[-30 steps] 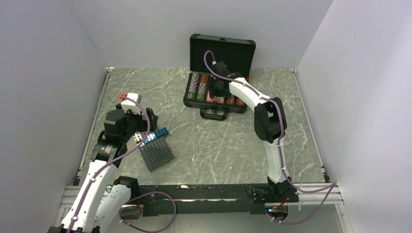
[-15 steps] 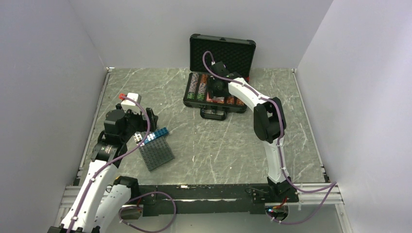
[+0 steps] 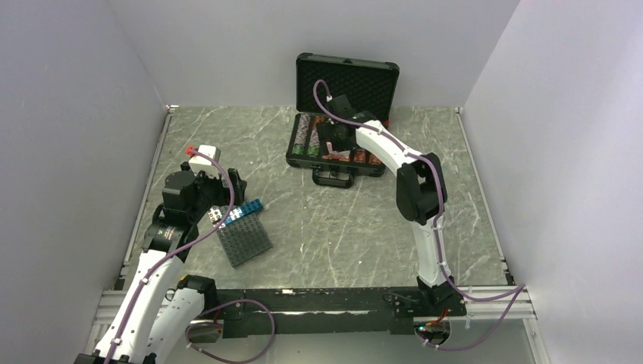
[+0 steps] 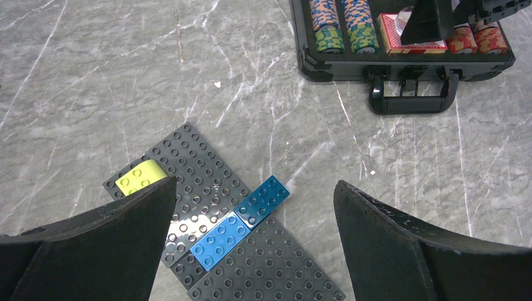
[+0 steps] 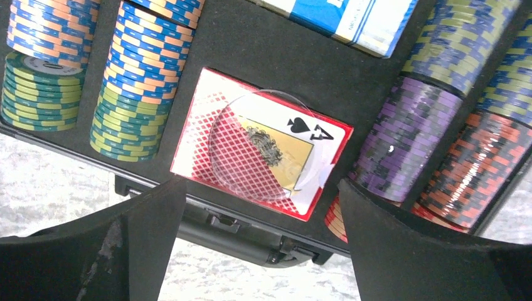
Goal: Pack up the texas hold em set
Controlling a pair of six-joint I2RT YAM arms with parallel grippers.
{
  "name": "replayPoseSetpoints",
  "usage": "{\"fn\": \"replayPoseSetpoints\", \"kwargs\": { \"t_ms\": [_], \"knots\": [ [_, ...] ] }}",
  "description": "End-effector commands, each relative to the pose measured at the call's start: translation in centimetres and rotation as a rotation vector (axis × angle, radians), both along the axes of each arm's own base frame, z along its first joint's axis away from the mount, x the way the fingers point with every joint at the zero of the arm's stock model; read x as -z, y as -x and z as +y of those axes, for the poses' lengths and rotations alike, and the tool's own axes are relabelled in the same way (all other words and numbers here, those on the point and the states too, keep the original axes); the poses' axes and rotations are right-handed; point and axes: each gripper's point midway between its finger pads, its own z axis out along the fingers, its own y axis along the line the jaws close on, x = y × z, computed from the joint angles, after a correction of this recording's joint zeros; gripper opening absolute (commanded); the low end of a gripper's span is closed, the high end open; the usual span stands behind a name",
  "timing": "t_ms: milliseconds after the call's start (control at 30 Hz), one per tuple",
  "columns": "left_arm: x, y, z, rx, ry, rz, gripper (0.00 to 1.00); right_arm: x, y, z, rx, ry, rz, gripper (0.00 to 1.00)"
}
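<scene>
Site: grey marbled table (image 3: 341, 227) inside white walls.

Item 1, the black case (image 3: 302, 161): it lies at the far middle of the table, open, with its foam-lined lid (image 3: 347, 80) standing upright against the back wall and its handle (image 3: 332, 179) facing the arms. Striped chip rows (image 5: 132, 75) fill the slots on the left; purple and red-brown chip rows (image 5: 401, 144) fill those on the right. A red card deck (image 5: 194, 150) sits in the centre compartment, with a clear disc (image 5: 251, 169) lying flat on top of it. A blue card deck (image 5: 351, 19) lies in the compartment beyond.

Item 2, right gripper (image 5: 262, 188): it hangs directly above the red deck. The fingers are spread wide and hold nothing.

Item 3, left gripper (image 4: 256, 188): it is at the left side of the table, well apart from the case. The fingers are spread and empty, above a dark grey studded plate (image 4: 263, 263). Two blue bricks (image 4: 241, 222) and a yellow-green brick (image 4: 141, 177) sit on that plate.
</scene>
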Motion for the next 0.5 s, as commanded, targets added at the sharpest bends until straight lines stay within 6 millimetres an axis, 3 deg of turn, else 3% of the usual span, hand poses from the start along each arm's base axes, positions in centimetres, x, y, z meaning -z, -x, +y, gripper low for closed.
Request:
{"fn": "replayPoseSetpoints", "kwargs": {
  "t_ms": [0,200,467],
  "knots": [
    [-2.3,-0.3,-0.2,0.003,0.022,-0.054,0.99,-7.3,-0.9,-1.1,-0.001,-0.008,-0.144,0.96],
    [-2.2,-0.3,0.0,-0.002,0.016,-0.052,0.99,-11.4,-2.1,-4.6,0.045,-0.116,-0.228,0.97],
    [-2.1,-0.4,-0.2,0.006,0.017,-0.048,0.99,-16.4,-4.3,-12.5,0.134,-0.334,-0.372,0.95]
  ]
}}
